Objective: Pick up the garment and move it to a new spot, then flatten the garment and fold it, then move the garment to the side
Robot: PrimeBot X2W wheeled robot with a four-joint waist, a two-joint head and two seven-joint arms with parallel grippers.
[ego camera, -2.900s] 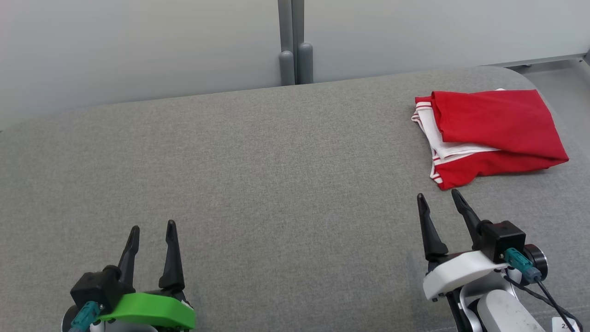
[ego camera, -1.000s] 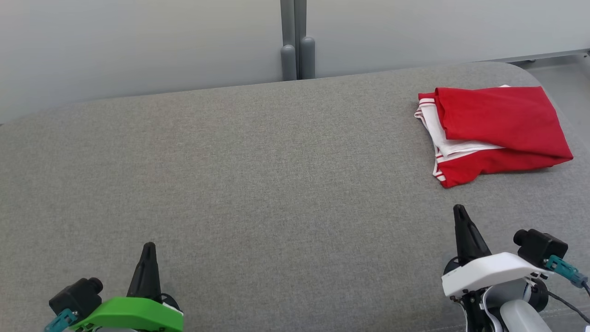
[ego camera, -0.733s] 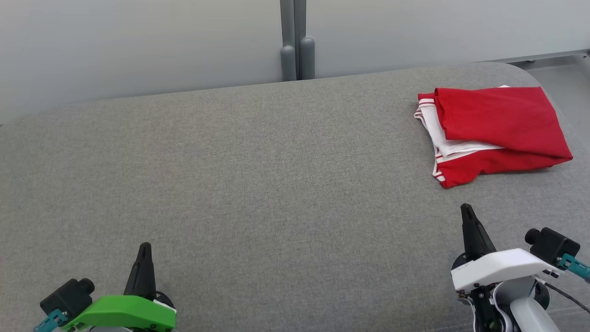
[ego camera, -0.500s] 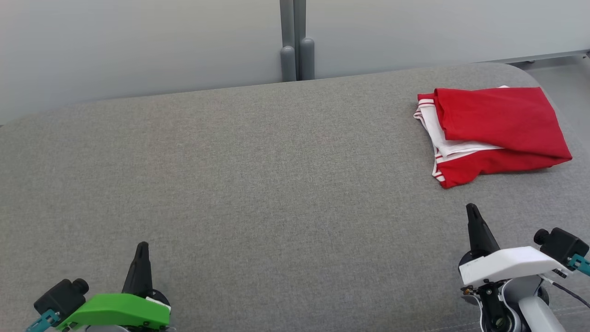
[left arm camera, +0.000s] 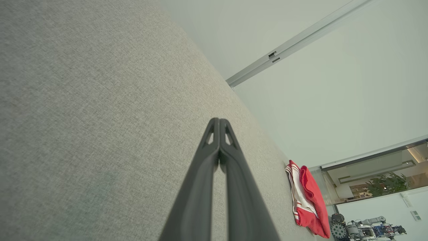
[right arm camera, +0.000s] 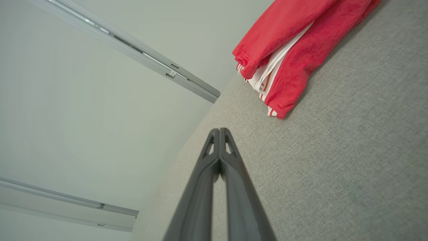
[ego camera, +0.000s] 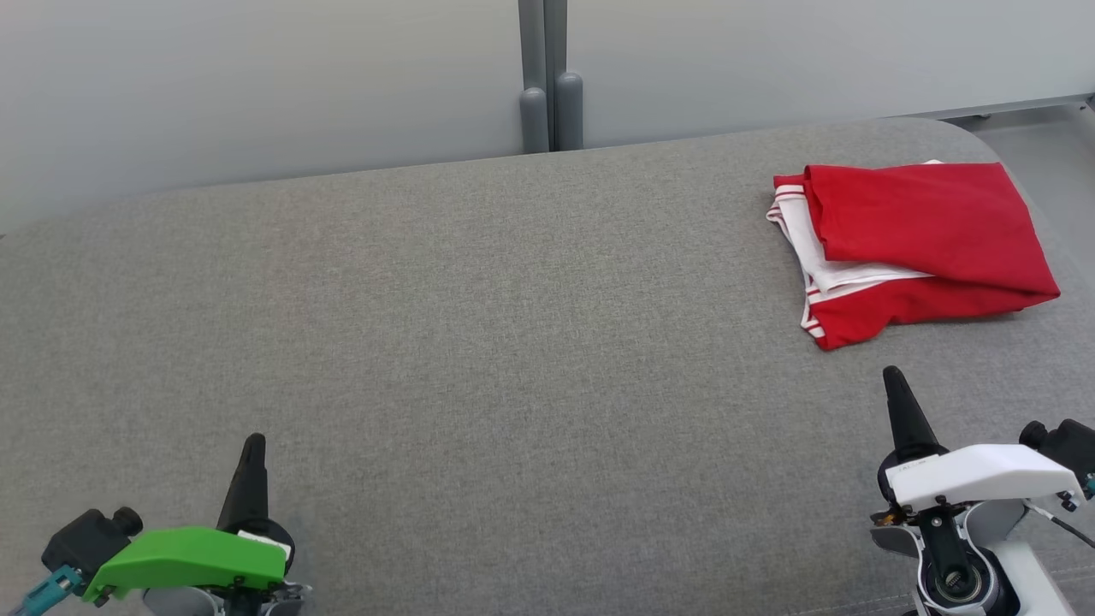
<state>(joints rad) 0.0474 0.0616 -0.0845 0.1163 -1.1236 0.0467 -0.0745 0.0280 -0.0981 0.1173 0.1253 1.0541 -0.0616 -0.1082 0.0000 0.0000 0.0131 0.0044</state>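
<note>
Red garment (ego camera: 932, 222) folded on grey cushion (ego camera: 513, 342), grey posts (ego camera: 547, 107) behind, left hand (ego camera: 253, 441) and right hand (ego camera: 892, 374) pinched together

I see a big gray cloth table (ego camera: 513, 299) with round corners. Behind it stands a plain pale wall (ego camera: 257, 77), split by two gray posts (ego camera: 543, 85). The light is soft and even. In the left wrist view, far off, I see a window (left arm camera: 367, 167) with a green plant (left arm camera: 388, 184) behind it.
</note>
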